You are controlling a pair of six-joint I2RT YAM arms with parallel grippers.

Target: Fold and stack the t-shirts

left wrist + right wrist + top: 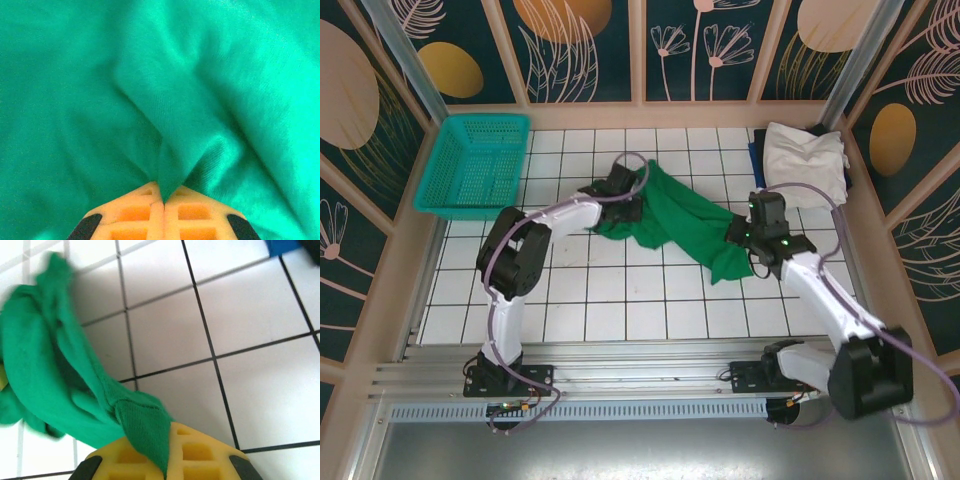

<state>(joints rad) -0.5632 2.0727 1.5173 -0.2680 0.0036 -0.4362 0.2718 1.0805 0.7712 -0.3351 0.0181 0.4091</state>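
A green t-shirt (pixel 685 225) lies crumpled across the middle of the white tiled table, stretched between both arms. My left gripper (pixel 623 192) holds its left end; in the left wrist view the orange pads (pixel 135 212) are pressed together with a pinch of green cloth (pixel 172 170) between them. My right gripper (pixel 745 238) is shut on the shirt's right end; a fold of green fabric (pixel 145 432) runs down between the yellow pads (pixel 200 455). An off-white t-shirt (pixel 805 160) lies bunched in the far right corner on top of blue and black cloth (pixel 757 152).
A teal mesh basket (pixel 475 163) stands at the far left corner. Wooden-framed patterned walls close in the table on three sides. Bare white tiles (pixel 620 300) lie between the shirt and the arm bases. A blue scrap (pixel 282 246) shows at the right wrist view's top edge.
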